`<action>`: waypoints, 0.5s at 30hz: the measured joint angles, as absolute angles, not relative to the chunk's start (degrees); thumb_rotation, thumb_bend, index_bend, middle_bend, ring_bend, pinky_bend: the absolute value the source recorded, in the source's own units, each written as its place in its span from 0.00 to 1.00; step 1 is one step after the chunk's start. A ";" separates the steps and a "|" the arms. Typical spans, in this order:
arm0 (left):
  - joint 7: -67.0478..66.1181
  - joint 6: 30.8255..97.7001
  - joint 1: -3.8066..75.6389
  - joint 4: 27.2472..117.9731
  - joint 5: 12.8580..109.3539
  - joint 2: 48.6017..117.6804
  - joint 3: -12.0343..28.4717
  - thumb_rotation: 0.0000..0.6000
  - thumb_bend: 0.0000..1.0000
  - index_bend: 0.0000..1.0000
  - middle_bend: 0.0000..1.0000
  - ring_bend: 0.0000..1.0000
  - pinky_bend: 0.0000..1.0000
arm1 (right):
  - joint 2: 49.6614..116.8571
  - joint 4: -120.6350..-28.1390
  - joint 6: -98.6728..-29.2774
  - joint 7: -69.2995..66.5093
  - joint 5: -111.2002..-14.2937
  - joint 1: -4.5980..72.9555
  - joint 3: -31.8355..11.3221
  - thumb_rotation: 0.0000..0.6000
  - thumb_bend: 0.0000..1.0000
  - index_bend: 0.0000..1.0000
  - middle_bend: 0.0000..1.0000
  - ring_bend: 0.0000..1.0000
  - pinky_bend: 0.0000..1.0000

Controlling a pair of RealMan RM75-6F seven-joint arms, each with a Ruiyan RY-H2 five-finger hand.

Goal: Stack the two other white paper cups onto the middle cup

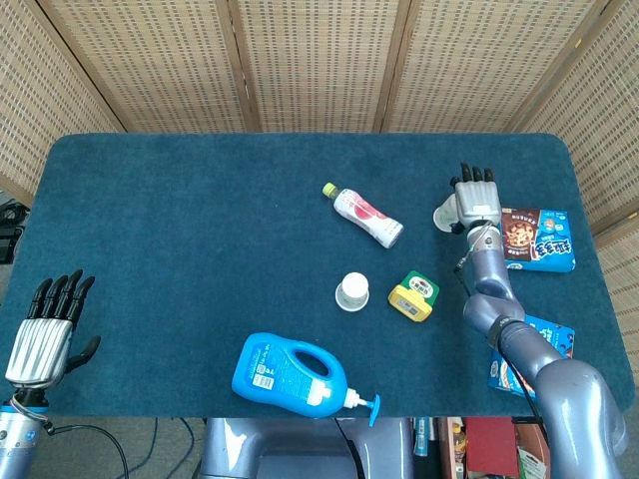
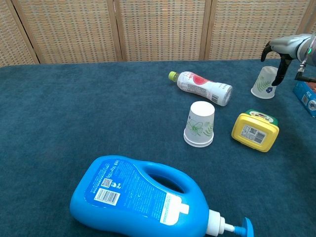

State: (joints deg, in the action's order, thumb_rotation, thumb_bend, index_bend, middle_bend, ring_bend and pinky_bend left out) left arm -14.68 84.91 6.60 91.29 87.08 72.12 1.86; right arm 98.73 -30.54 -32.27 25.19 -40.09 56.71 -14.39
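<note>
Silver-backed right hand (image 1: 476,200) hovers over the far-right cup (image 2: 264,82), dark fingers spread, holding nothing. White, leaf-printed, upside-down, the middle cup (image 2: 200,124) stands mid-table beside a yellow box (image 2: 255,130).

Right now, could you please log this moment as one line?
right hand over far cup, not gripping | left hand idle, open | middle cup unstacked

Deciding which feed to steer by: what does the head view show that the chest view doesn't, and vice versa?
Head only: the left hand at the table's near-left corner, the cookie packs, and the whole right arm.
Chest only: the leaf prints on the cup sides.
Both: right hand by the far cup, middle cup, bottle, yellow box, blue jug.
</note>
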 measured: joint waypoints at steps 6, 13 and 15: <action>-14.87 84.50 6.91 91.32 87.71 72.35 1.49 1.00 0.32 0.00 0.00 0.00 0.00 | 100.79 -26.22 -29.97 23.77 -42.53 56.92 -14.98 1.00 0.16 0.32 0.05 0.00 0.10; -14.47 84.80 6.89 91.35 87.84 72.23 1.51 1.00 0.32 0.00 0.00 0.00 0.00 | 101.93 -24.13 -29.73 21.97 -45.21 56.75 -15.79 1.00 0.16 0.44 0.12 0.00 0.10; -14.35 84.85 6.89 91.38 87.93 72.18 1.49 1.00 0.32 0.00 0.00 0.00 0.00 | 102.03 -24.04 -29.85 21.50 -45.76 56.68 -16.17 1.00 0.16 0.46 0.14 0.00 0.10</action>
